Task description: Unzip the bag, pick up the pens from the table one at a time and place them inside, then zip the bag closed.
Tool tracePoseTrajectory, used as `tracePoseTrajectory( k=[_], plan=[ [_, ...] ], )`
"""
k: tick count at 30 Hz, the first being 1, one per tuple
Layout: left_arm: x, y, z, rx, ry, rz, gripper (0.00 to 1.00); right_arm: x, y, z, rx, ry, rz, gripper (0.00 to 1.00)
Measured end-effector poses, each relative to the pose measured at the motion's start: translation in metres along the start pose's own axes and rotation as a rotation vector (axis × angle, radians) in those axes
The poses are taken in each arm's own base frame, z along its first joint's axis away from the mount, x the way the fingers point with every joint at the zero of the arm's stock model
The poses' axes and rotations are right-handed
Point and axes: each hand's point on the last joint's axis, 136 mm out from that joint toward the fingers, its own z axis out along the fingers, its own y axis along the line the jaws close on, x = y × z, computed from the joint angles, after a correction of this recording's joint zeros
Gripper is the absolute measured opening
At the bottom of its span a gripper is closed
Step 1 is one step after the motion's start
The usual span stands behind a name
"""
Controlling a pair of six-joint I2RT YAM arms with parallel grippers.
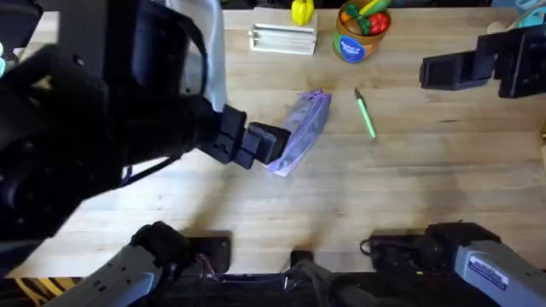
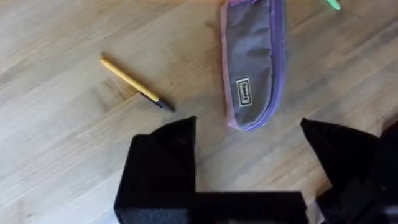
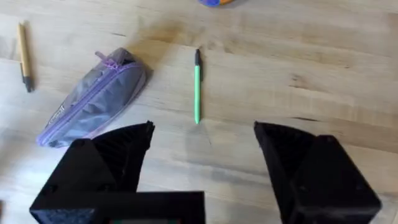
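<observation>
I am holding my left pincer (image 2: pixel 249 149) spread wide and grasping nothing, hovering over the table (image 1: pixel 409 196) just at the near end of the bag (image 1: pixel 300 130). In the overhead view the bag is lying near the table's middle, its long axis running from about 1 o'clock to 7 o'clock, with my left fingers (image 1: pixel 256 143) overlapping only its left edge. Its zipper is looking closed and its label (image 2: pixel 244 92) is facing up. The green pen (image 1: pixel 365 113) is lying flat just beside the bag at its 3 o'clock side, apart from it. The yellow pen (image 2: pixel 135 84) is resting on the wood on the bag's other side, well clear of it. My right pincer (image 3: pixel 202 149) is also spread wide and empty, hanging above the table's far right, at about 2 o'clock from the green pen.
</observation>
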Motion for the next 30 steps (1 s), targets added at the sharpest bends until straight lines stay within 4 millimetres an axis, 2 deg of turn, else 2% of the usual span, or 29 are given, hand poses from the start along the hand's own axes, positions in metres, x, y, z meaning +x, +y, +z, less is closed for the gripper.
tracePoseTrajectory(
  k=[9,13,18,22,30],
  plan=[
    [0.021,-0.051,0.037,0.01,0.046,0.025,0.997,0.0,0.0,0.0,0.0,0.0,0.0,0.997],
    [0.036,-0.067,0.059,-0.021,0.125,0.05,0.996,0.0,0.0,0.0,0.0,0.001,0.0,0.997],
    [0.061,-0.07,0.084,-0.114,0.227,0.032,0.996,0.0,0.0,0.0,0.0,0.0,0.0,0.997],
    [0.075,-0.06,0.087,-0.222,0.259,-0.019,0.995,0.0,0.0,0.0,0.0,0.0,0.0,0.997],
    [0.059,-0.069,0.096,-0.23,0.165,-0.114,0.995,0.0,0.0,0.0,0.0,0.0,0.0,0.997]
  ],
)
